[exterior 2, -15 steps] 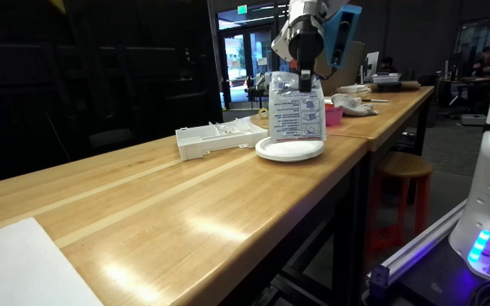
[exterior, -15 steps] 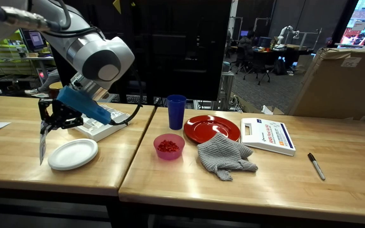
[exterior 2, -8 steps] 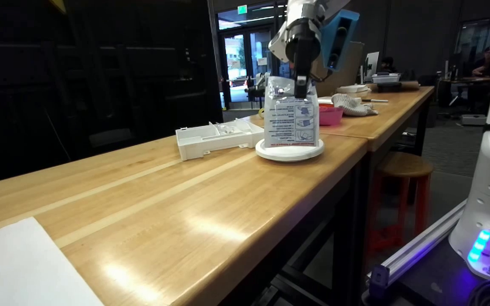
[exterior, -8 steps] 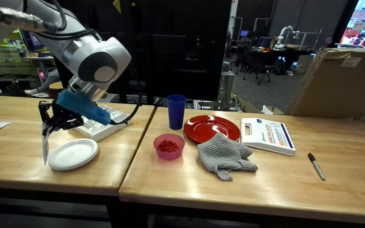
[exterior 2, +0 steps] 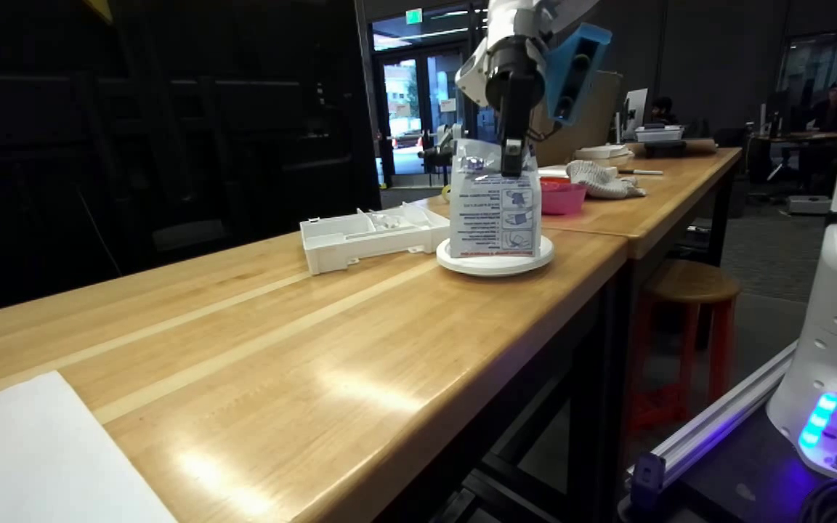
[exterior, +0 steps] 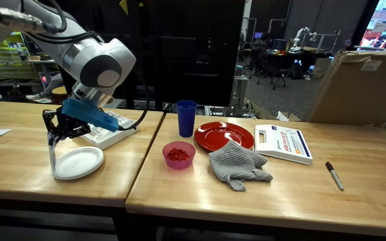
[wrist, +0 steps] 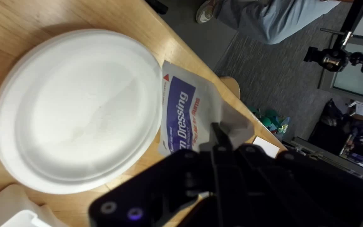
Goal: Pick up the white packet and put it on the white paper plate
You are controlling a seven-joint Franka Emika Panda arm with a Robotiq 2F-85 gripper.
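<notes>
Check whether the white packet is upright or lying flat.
Upright: both exterior views show the white packet roughly vertical, its upper part pinched in the gripper.

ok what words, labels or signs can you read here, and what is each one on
"m Dressing" (start hidden): white packet
"First Aid for Burns": white packet
"ANSI First Aid Kit": white case
Too small or blurred to read: the packet's finer print, the case's other lettering, the box label, the window notice, the green sign.
</notes>
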